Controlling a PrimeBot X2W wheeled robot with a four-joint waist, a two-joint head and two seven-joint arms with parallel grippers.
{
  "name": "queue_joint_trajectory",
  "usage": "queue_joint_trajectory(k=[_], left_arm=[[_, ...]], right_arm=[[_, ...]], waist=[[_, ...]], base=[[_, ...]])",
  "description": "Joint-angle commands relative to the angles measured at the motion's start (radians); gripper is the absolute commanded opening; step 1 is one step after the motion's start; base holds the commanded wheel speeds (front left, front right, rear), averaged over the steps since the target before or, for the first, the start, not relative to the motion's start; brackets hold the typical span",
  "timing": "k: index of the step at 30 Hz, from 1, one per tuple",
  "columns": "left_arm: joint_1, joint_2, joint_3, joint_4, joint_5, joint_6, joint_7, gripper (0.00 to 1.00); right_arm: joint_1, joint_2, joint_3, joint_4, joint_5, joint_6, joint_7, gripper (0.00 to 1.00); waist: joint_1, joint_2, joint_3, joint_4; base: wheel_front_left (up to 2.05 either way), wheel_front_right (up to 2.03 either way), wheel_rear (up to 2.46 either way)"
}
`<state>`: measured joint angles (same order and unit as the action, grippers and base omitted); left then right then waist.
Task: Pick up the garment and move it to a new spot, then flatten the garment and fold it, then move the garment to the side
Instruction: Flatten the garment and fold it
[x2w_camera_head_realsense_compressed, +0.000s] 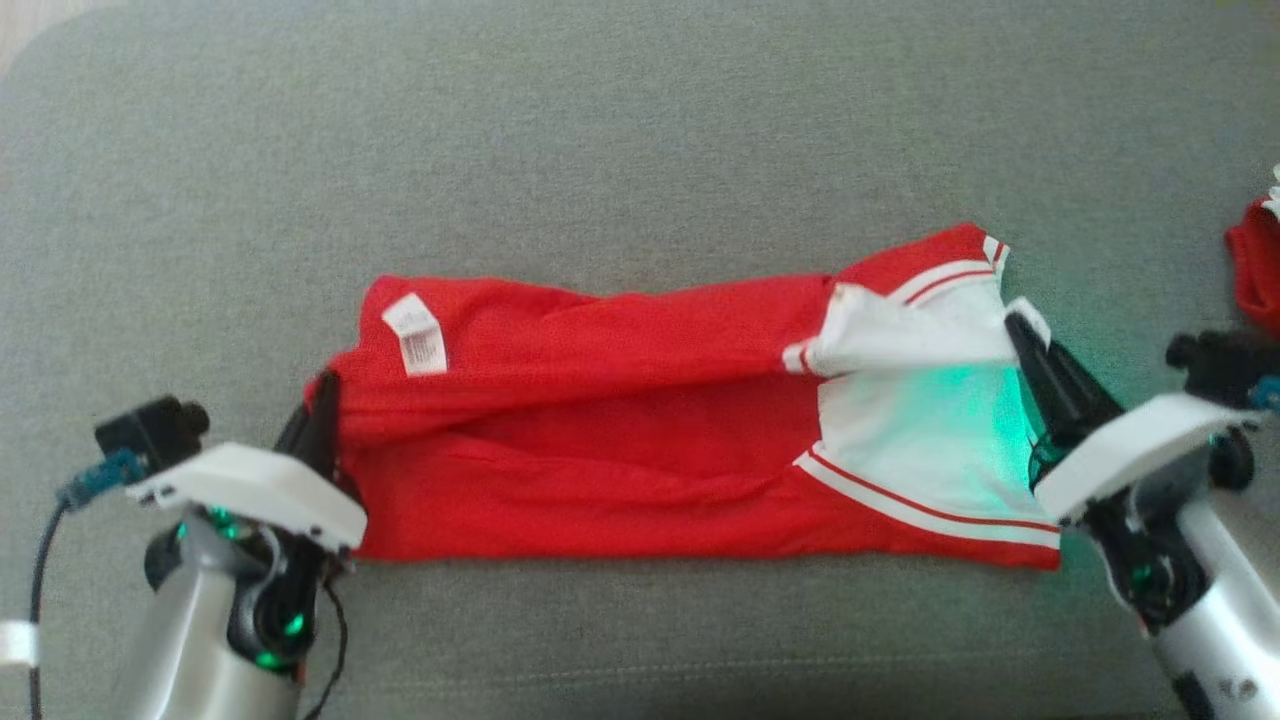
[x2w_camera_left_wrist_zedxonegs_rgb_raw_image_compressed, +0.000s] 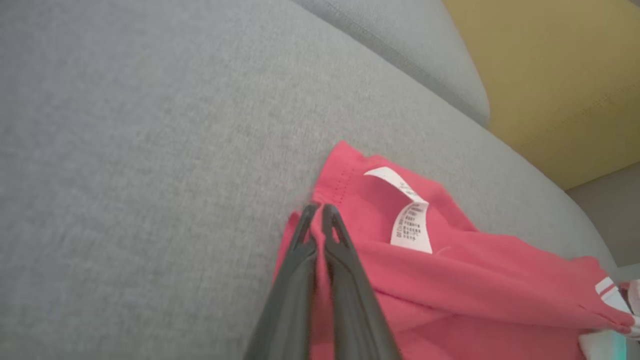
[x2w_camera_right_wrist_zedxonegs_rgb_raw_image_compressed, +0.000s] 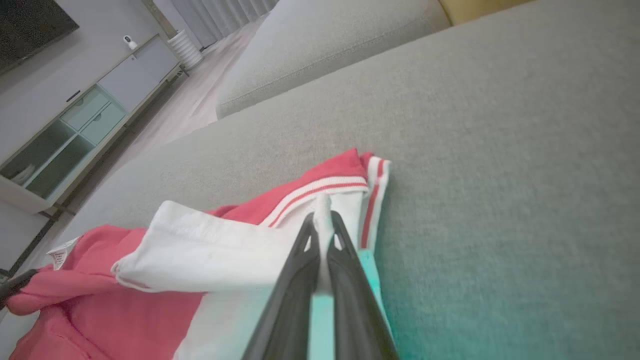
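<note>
A: Where does the garment (x2w_camera_head_realsense_compressed: 600, 470) lie?
B: The red garment lies across the middle of the grey sofa cushion (x2w_camera_head_realsense_compressed: 640, 130), gathered along its length into a long band. Its white label (x2w_camera_head_realsense_compressed: 415, 335) faces up near the left end, and a white panel (x2w_camera_head_realsense_compressed: 920, 430) with red stripes is at the right end.
A: And the two tools?
B: The left tool (x2w_camera_head_realsense_compressed: 322, 395) has its fingers pressed together on the red edge at the left end. The right tool (x2w_camera_head_realsense_compressed: 1020, 330) is clamped on a fold of the white panel at its far corner. A green light falls on this panel.
A: Is there anything else?
B: Another red cloth (x2w_camera_head_realsense_compressed: 1255, 270) lies at the right edge of the head view, apart from the garment
</note>
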<state>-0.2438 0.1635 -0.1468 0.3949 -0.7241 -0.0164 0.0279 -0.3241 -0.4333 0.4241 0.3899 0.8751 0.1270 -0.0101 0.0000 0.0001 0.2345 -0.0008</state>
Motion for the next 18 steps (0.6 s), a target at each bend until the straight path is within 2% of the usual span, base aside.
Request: queue_joint_trajectory(k=[1,2,3,5,10,14,18], left_arm=[[-0.007,0.028,0.042,-0.035,-0.004,0.005,0.003,0.04],[0.006,0.025,0.038,-0.039,-0.004,0.009,0.007,0.45],[0.018,0.025,0.032,-0.044,0.005,0.016,0.006,1.0],[0.04,0.025,0.022,-0.058,0.033,0.036,-0.016,1.0],[0.088,0.037,-0.011,-0.105,0.166,0.112,-0.151,1.0],[0.118,0.042,-0.024,-0.163,0.264,0.179,-0.245,1.0],[0.144,0.049,-0.042,-0.24,0.348,0.225,-0.276,1.0]], right_arm=[[0.022,-0.004,-0.005,-0.032,-0.006,0.004,-0.005,0.0],[0.039,0.002,-0.011,-0.037,-0.015,0.004,-0.005,0.38],[0.055,0.009,-0.019,-0.043,-0.026,0.004,-0.007,1.0],[0.085,0.022,-0.045,-0.048,-0.066,0.004,-0.019,1.0],[0.154,0.088,-0.164,-0.095,-0.227,0.004,-0.089,1.0],[0.211,0.165,-0.283,-0.197,-0.406,0.004,-0.115,1.0],[0.267,0.242,-0.359,-0.332,-0.556,0.004,-0.089,1.0]], waist=[[0.0,-0.0001,-0.002,-0.001],[0.0,-0.0001,-0.004,-0.001],[0.0,-0.0001,-0.007,-0.002],[0.0,-0.0001,-0.015,-0.005],[0.0,-0.0001,-0.034,-0.012],[0.0,-0.0001,-0.052,-0.018],[0.0,-0.0001,-0.068,-0.024]], base=[[0.0,0.0,0.0],[0.0,0.0,0.0],[0.0,0.0,0.0],[0.0,0.0,0.0],[0.0,0.0,0.0],[0.0,0.0,0.0],[0.0,0.0,0.0]])
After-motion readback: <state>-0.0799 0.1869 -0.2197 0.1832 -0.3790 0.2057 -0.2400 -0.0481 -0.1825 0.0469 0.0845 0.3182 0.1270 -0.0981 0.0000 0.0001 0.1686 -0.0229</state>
